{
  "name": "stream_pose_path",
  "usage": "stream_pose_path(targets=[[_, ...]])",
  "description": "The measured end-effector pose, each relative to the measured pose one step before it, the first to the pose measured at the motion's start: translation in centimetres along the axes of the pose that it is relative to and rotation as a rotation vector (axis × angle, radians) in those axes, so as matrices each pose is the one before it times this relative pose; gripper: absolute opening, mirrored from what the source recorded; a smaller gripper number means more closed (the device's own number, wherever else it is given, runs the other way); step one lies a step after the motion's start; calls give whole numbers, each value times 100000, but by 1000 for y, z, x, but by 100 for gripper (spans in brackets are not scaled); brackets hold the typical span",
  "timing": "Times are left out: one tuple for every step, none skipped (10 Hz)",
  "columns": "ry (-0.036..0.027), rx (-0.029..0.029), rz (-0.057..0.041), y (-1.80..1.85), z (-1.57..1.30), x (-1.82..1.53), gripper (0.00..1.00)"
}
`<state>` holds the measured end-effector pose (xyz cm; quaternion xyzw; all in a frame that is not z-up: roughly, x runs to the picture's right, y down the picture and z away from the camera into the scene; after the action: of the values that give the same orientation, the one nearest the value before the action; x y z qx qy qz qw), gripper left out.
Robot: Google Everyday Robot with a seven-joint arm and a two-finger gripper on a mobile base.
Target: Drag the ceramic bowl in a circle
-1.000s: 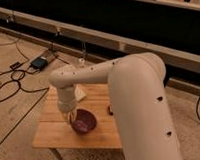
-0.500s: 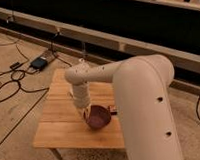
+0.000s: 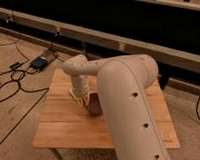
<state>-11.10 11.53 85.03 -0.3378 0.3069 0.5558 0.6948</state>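
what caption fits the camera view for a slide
Shut gripper at the edge of the maroon ceramic bowl on a low wooden table.

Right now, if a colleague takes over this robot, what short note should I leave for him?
Gripper: shut, apparently pinching the left rim of the bowl, low over the wooden table.
Bowl: near the table's middle, partly hidden behind the arm.
Done: the drag is under way; in the last second the bowl went right, then farther back.
Left: complete the circle, then release.
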Motion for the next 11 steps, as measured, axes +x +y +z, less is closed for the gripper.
stream_pose_path(targets=[[-853, -34, -1620, 890, -275, -538, 0], [-1597, -1044, -4448, 2490, -707, -773, 0], [-663, -1142, -3227, 1772, -390, -104, 0], [-815, -1588, -2855, 1678, -515, 103, 0], [-941, -3809, -4449, 2813, -898, 753, 0], [-72, -1767, -1782, 1158, -335, 504, 0], [186, -2874, -2338, 1615, -300, 871, 0], [1832, -3387, -2256, 1514, -28, 1640, 0], [1487, -1086, -358, 202, 130, 907, 0], [2785, -1788, -158, 207, 358, 1452, 0], [2676, -1272, 273, 58, 349, 1127, 0]])
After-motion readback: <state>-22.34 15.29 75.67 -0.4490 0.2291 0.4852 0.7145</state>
